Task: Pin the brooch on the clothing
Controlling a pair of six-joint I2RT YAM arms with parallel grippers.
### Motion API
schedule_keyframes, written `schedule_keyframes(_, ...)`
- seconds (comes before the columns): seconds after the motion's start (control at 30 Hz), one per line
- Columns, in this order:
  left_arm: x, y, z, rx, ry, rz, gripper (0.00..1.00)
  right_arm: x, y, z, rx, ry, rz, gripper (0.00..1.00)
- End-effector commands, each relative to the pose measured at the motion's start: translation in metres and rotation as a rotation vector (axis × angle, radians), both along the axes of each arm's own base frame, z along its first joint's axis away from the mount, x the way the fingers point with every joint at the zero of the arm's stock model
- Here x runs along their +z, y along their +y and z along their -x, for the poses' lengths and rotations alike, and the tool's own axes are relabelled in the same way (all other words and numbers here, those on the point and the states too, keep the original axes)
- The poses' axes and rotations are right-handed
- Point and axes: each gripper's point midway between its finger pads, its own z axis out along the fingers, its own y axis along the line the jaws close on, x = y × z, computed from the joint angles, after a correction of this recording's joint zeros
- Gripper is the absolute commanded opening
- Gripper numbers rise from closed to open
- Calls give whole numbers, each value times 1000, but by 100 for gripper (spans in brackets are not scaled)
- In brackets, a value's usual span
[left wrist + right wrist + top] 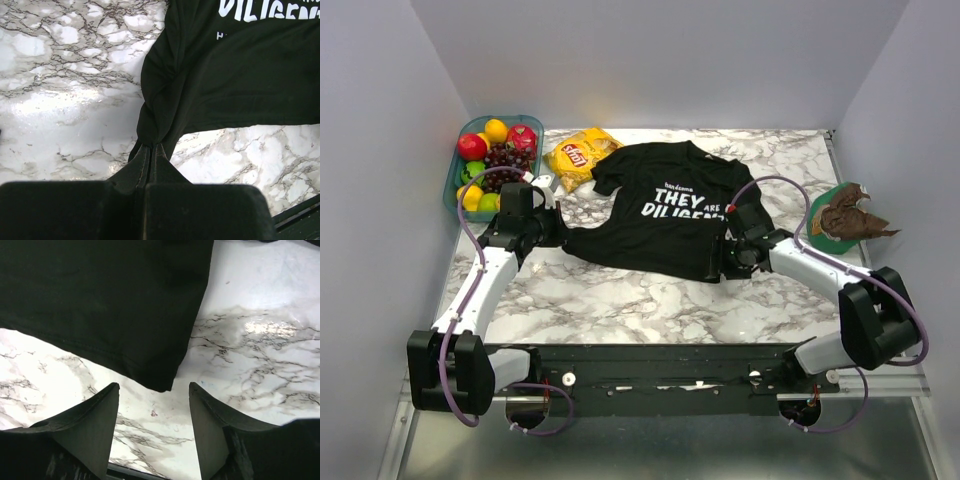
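Left tool clenched on clothing corner; right tool spread, other corner just beyond.

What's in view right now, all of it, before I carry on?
T-shirt: one, black with white print, spread at the table's middle
brooch: none seen in any view
chip bag: one, yellow, far side, beside the shirt's left sleeve
tub: one, blue-green, far left corner
fruit: several, red, orange, yellow, green and dark grapes, in the tub
plate: one, green, right edge
brown thing: one, crumpled, on the plate; cannot tell what it is
table: one, white marble with grey veins
arms: two, white and black, at the near edge
left gripper: black, shut on the shirt's bunched lower left corner
right gripper: black, open, at the shirt's lower right corner
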Motion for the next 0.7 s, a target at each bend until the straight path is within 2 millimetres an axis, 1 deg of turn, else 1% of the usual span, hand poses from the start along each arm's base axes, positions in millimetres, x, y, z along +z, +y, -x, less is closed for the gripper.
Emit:
schedule_keyframes(0.0, 2, 3, -1, 0, -3, -13, 0, -7, 6, -10, -53, -6, -6, 65)
schedule_keyframes(0.2, 2, 3, -1, 0, -4, -15, 0, -13, 9, -10, -65, 2, 8, 64)
schedule_keyframes(0.3, 2, 4, -1, -1, -4, -16, 0, -16, 13, -8, -57, 12, 6, 60)
schedule_keyframes(0.33, 3, 4, -1, 0, -6, -17, 0, -17, 15, -7, -58, 17, 1, 56)
schedule_keyframes(0.4, 2, 4, -1, 0, -4, -17, 0, -17, 19, -5, -55, 22, -23, 51)
schedule_keyframes(0.47, 2, 4, -1, 3, -4, -16, 0, -18, 20, -3, -60, 26, -35, 40)
schedule_keyframes(0.5, 4, 4, -1, 0, -9, -17, 0, -16, 20, -4, -63, 16, -39, 34)
schedule_keyframes(0.53, 4, 4, -1, 0, -12, -17, 0, -14, 19, -5, -71, 8, -37, 16)
schedule_keyframes(0.6, 11, 3, -4, 3, -35, -12, 0, 0, 17, -14, -88, -47, -34, 2)
schedule_keyframes(0.63, 15, 4, -7, 10, -49, -11, 0, 6, 16, -15, -82, -56, -33, 1)
schedule_keyframes(0.67, 23, 4, -10, 27, -74, -2, 0, 21, 13, -21, -92, -108, -23, 1)
